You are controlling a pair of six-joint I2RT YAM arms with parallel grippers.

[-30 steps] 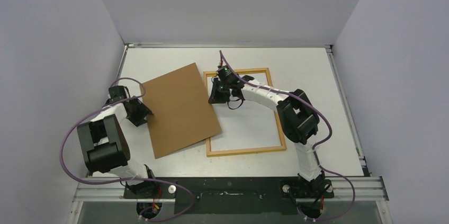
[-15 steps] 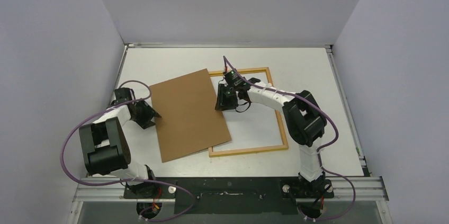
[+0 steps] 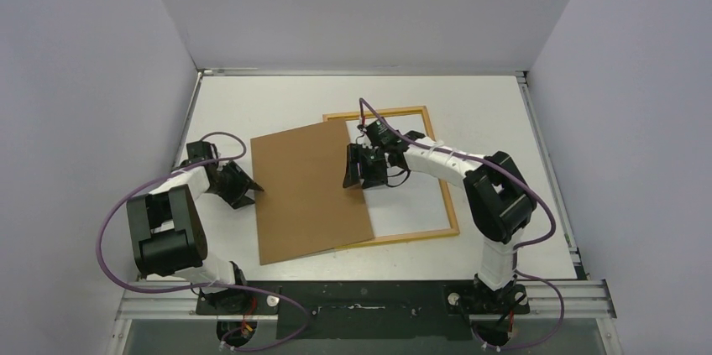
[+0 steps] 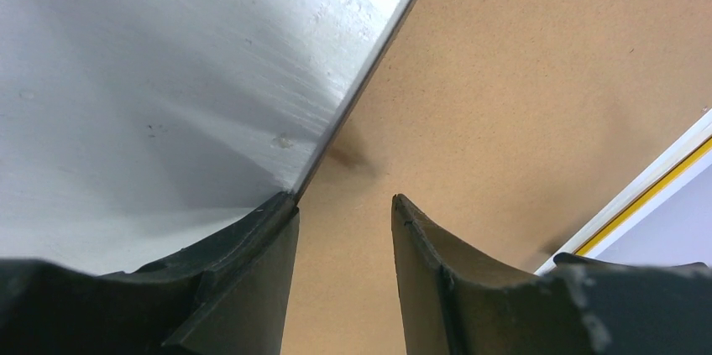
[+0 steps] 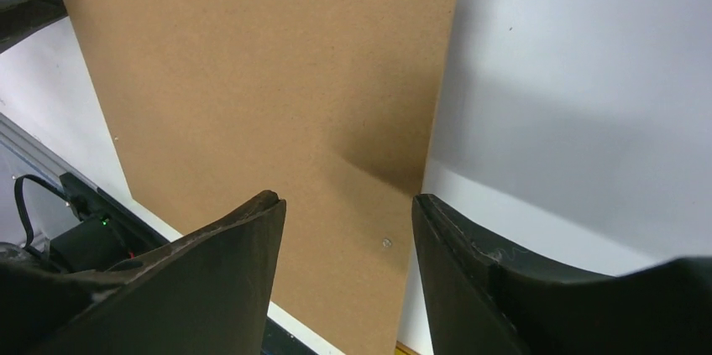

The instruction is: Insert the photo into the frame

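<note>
The frame (image 3: 451, 204), thin and light wood, lies flat right of centre; a yellow strip of it (image 4: 663, 195) shows in the left wrist view. Only white shows inside it. The photo is hidden or out of view. A plain brown backing board (image 3: 306, 195) lies across the frame's left side. My right gripper (image 3: 357, 172) stands open over the board's right edge (image 5: 441, 103), gripping nothing, as the right wrist view (image 5: 344, 197) shows. My left gripper (image 3: 250, 194) is open at the board's left edge, one finger (image 4: 252, 246) right against that edge.
White walls close in the table on the left, back and right. A metal rail (image 3: 369, 296) with both arm bases runs along the near edge. Purple cables loop beside each arm. A small metal ring (image 5: 386, 242) sits near the board's corner.
The board slid right and toward the near edge, further over the frame's left side. My right gripper opened and let go of its edge. My left gripper followed the board rightward.
</note>
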